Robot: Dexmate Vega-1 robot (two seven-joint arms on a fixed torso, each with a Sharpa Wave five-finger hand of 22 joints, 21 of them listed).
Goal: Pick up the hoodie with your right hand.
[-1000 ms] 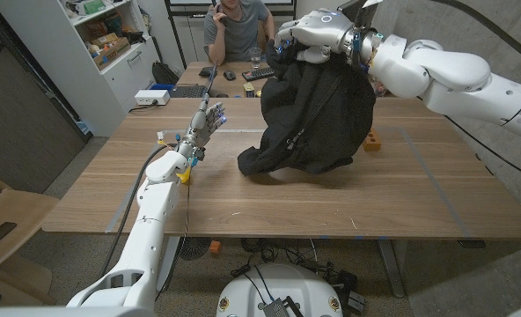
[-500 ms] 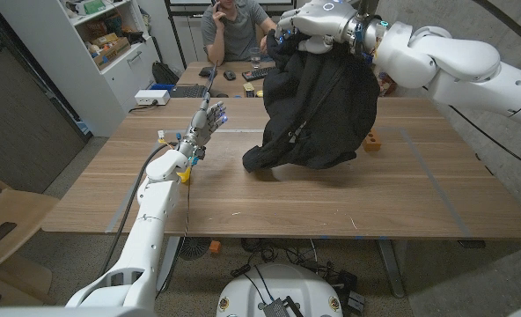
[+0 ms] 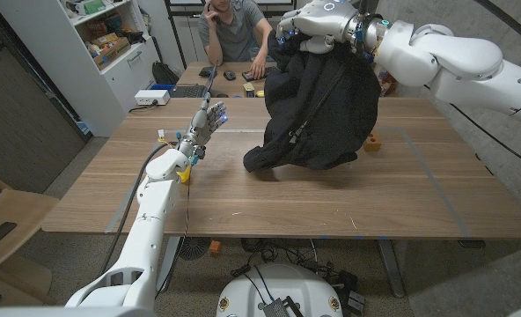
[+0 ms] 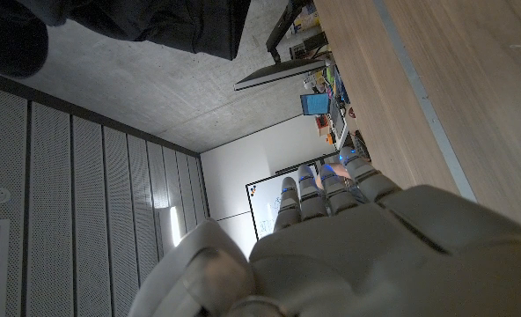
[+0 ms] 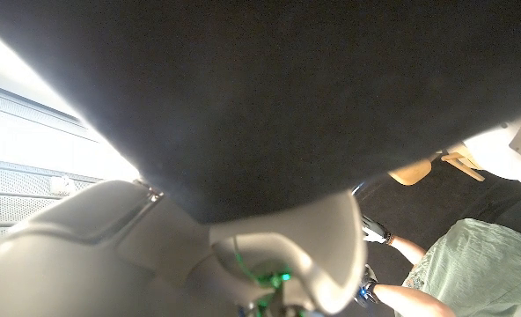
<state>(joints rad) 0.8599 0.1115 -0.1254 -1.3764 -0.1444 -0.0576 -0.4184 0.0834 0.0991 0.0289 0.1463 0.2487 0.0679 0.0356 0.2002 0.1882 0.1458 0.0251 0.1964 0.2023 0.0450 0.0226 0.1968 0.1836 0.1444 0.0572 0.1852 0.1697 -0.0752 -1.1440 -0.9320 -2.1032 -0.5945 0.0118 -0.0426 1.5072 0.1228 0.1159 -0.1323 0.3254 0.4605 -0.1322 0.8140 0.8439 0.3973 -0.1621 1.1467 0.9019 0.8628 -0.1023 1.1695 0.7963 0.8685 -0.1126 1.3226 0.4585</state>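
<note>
Head camera is looking down over the table [image 3: 269, 207] from above. Left wrist camera is looking along the tabletop, turned on its side. Right wrist camera is sitting pressed close against the hoodie [image 5: 269, 88]; head view shares it.

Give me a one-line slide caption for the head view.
Right hand holds the black hoodie above the table, its hem clear of the wood; left hand waits open.

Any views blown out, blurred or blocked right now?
Head view: sharp and evenly lit. Right wrist view: the hoodie sits close to the lens as a dark soft mass, with a blown-out white patch beside it. Left wrist view: clear, the left hand slightly soft.
</note>
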